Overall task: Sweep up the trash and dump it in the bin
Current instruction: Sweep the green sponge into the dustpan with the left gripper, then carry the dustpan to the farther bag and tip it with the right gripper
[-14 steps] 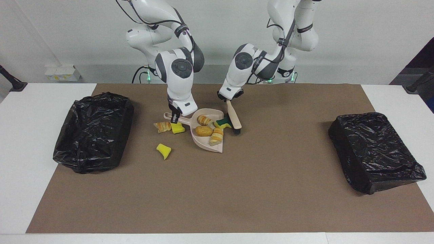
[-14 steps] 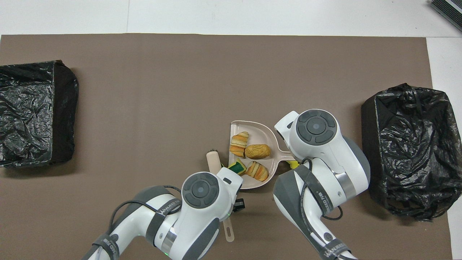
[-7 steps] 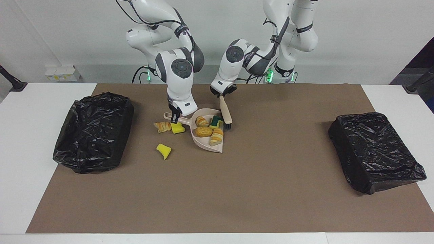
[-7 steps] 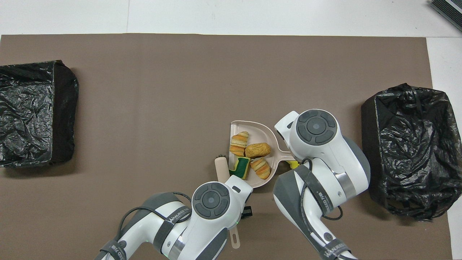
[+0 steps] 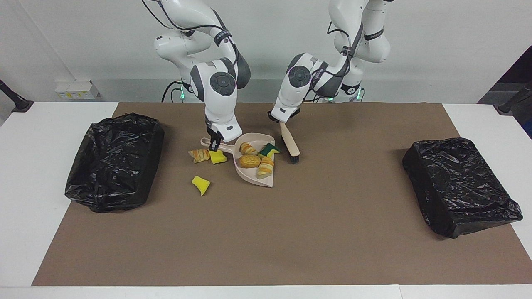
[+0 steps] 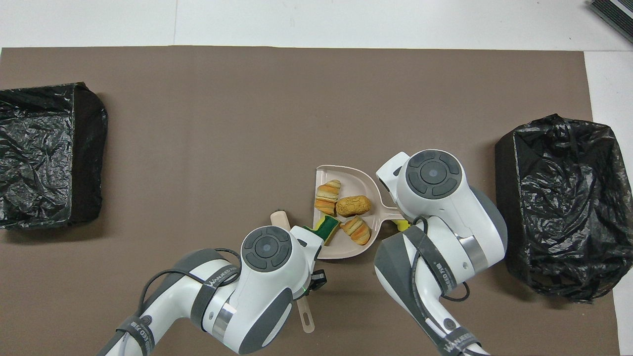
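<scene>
Brown mat [image 5: 291, 232]; left gripper [image 5: 282, 121] grips brush [image 5: 289, 144] beside dustpan [image 5: 249, 172]

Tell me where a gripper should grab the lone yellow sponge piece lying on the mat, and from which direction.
Judging by its pose, take the yellow sponge piece across its narrow middle, coming straight down from above. It lies flat on the brown mat, a small wedge apart from the dustpan and from the other scraps, so fingers can likely drop on either side of it. A sideways approach would probably just push it along.
</scene>
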Available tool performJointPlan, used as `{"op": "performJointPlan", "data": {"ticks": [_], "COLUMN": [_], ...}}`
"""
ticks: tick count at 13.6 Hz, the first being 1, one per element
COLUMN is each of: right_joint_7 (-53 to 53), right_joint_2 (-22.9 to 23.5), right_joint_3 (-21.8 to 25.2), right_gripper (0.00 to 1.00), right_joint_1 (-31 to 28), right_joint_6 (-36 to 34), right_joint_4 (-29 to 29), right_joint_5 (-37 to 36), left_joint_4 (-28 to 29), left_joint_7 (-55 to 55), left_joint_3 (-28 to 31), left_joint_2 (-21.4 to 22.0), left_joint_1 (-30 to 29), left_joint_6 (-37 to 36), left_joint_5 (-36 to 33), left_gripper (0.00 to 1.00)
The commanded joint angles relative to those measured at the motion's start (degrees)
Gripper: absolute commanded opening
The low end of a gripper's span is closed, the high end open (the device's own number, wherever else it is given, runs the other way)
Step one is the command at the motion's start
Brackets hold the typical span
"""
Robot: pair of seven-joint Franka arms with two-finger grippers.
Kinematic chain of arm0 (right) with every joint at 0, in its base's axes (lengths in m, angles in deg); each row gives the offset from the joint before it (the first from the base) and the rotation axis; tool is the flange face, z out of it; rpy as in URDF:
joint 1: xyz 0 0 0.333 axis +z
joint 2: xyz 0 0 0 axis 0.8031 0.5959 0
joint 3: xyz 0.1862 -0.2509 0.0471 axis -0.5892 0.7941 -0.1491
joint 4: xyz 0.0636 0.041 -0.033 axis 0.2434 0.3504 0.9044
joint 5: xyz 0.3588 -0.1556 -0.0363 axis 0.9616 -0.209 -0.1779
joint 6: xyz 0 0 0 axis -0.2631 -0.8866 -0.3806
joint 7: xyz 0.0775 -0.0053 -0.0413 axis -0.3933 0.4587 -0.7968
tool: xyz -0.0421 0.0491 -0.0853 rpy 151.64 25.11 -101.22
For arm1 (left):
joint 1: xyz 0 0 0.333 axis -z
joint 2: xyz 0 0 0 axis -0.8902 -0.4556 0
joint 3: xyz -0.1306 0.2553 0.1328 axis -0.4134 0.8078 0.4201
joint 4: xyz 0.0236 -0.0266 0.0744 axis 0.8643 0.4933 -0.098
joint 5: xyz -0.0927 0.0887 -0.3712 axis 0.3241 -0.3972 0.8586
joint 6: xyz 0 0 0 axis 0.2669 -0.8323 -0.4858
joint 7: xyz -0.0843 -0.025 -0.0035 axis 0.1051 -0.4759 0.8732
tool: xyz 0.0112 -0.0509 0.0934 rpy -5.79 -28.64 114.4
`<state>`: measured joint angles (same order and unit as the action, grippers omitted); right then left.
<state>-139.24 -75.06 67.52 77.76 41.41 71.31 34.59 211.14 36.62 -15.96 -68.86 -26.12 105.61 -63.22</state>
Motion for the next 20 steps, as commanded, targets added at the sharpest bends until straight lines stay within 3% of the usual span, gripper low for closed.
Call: {"op": "performJointPlan", "data": {"ticks": [1,5,10,12,16,20], "right_joint_7": [1.2,-1.5,-15.4,-21.0,-25.1,-40.1], "right_joint_2": [-1.0,-1.0,-1.4,-1.5,-1.6,-1.5], "right_joint_3": [-0.5,-0.5,-0.4,-0.4,-0.1,0.3], "right_gripper": [0.00,0.00,0.00,0.00,0.00,0.00], "right_joint_1": [-0.6,-3.1,-12.4,-15.8,-25.7,-38.6], "right_joint_6": [1.7,1.1,-0.3,-0.5,-9.0,-19.4], "right_joint_4": [1.5,0.9,-3.2,-5.8,-15.6,-21.1], "right_joint_5": [0.4,2.5,17.9,22.2,24.2,21.9], "left_joint_4": [0.3,-1.3,-3.5,-2.4,3.2,6.5], "left_joint_7": [-0.3,-0.2,5.4,6.3,5.7,0.3], "left_joint_3": [-0.2,0.1,0.2,0.1,-0.3,-0.4], "left_joint_2": [1.2,2.9,6.2,7.1,10.6,10.7], "left_joint_1": [0.0,-2.9,-8.7,-8.7,-5.2,3.7], "left_joint_6": [-0.8,-5.7,-13.9,-13.8,-8.7,-3.3], "left_joint_5": [0.0,-0.2,-3.2,-3.2,-3.0,-2.4], "left_gripper": [0.00,0.00,0.00,0.00,0.00,0.00]}}
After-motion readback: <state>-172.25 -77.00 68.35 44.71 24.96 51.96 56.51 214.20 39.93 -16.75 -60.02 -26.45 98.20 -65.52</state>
